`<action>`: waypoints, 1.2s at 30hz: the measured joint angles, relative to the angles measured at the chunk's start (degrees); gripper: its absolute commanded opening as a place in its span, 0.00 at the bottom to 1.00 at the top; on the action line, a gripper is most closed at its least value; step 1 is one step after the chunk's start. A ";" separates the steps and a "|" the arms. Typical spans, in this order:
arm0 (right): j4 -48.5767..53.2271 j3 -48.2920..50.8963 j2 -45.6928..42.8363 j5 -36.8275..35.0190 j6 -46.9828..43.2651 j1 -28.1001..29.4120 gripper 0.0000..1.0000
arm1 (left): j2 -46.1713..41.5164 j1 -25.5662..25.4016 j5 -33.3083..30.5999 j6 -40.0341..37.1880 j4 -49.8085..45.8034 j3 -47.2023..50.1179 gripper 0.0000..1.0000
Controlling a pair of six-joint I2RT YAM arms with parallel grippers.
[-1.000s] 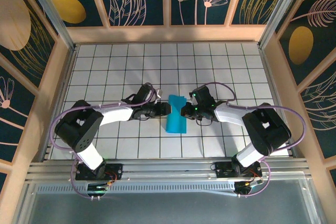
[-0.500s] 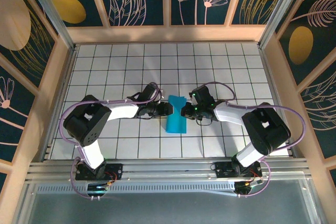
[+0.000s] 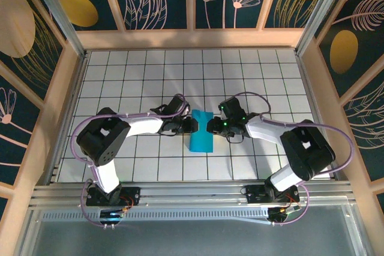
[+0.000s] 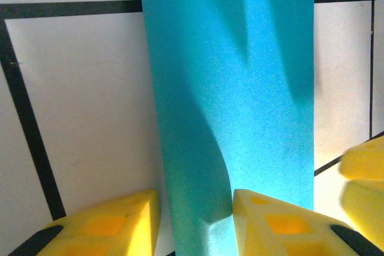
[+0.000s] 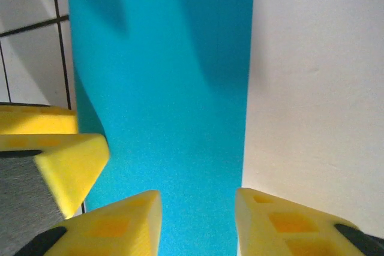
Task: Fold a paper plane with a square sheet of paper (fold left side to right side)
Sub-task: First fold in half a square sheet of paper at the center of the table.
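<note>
Left arm's elbow has swung in toward the centre since a second ago, and the flared top flap of the sheet is still raised. We now see an uneven upright rectangle from above.

Left end effector: part shut, jaws apart. In its wrist view the sheet of paper runs up from between the two yellow fingers. One finger sits over bare desk, the other over the paper. A raised curl of paper stands right against the inner face of that second finger; we can't tell if it touches.

Right end effector: released, jaws apart. In its wrist view paper shows in the gap. One finger is over the sheet, the other straddles the sheet's edge and the white desk.

Each wrist camera catches the opposite unit's yellow fingers at frame edge: the right's in the left wrist view, the left's in the right wrist view. So the two face each other closely across the strip.

The top view gives the layout the wrist views lack. The sheet of paper lies on the desk mid-workspace, with its long axis running near-to-far. Both end effectors meet at its upper half, left on its left edge and right on its right edge. The top view is too coarse to show jaw gaps or the curl.
</note>
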State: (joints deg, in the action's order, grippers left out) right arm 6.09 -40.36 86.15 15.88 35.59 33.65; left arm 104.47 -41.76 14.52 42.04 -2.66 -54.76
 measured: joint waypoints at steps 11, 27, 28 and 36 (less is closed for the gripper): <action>4.76 0.52 -10.05 -4.04 -2.27 -6.14 0.44 | 1.73 -2.01 -4.11 0.00 -6.19 -4.57 0.43; 6.56 3.10 -12.31 -4.26 -2.80 -8.17 0.51 | 2.97 -3.02 -6.25 -0.07 -9.86 -7.32 0.46; 6.54 3.30 -12.55 -4.20 -2.73 -8.17 0.52 | 3.08 -3.06 -6.34 -0.11 -10.08 -7.52 0.46; 5.70 4.35 -13.53 -3.30 -2.71 -8.94 0.60 | 3.93 -3.78 -7.76 -0.66 -12.26 -9.25 0.48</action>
State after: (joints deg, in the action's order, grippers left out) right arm 11.79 -36.01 72.62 12.58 32.88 24.71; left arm 108.40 -45.54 6.76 41.39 -14.92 -64.01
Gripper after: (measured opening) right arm 0.589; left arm 0.478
